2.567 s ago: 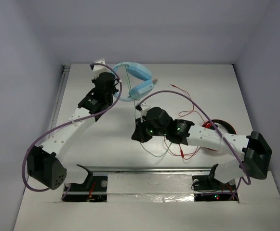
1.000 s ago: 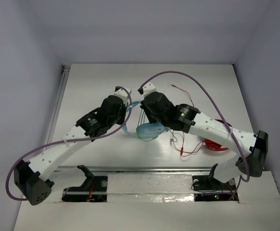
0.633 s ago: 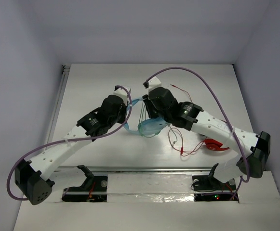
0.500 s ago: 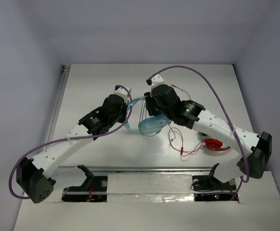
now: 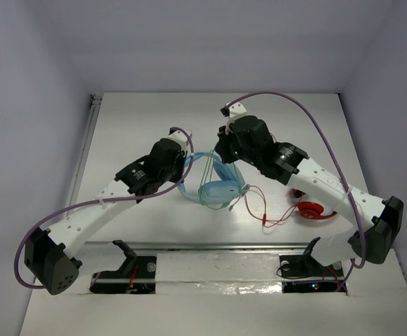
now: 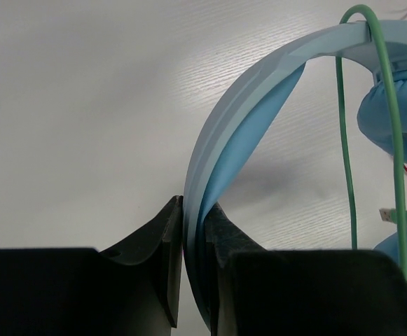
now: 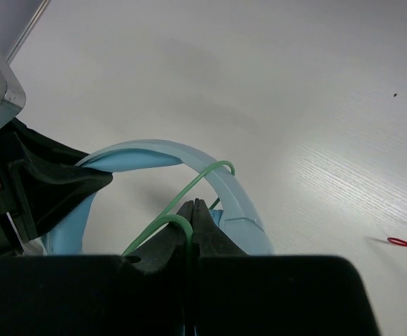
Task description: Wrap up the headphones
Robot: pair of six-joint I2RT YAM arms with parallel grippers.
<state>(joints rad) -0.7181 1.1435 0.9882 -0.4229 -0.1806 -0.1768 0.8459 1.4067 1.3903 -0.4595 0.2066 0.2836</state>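
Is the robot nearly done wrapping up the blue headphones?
Not yet. Done: the green cable loops over the headband. In hand: the left pincer clamps the headband, the right pincer pinches the cable. Left: winding the loose rest, plug included.

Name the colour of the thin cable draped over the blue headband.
Pale green cable; clearest in the left wrist view.

the top view looks down from above and behind both arm bases, taking in the whole table. the left wrist view sits close behind the left tool, the right wrist view behind the right tool, both slanting down at the table. all three share the headband of the headphones.
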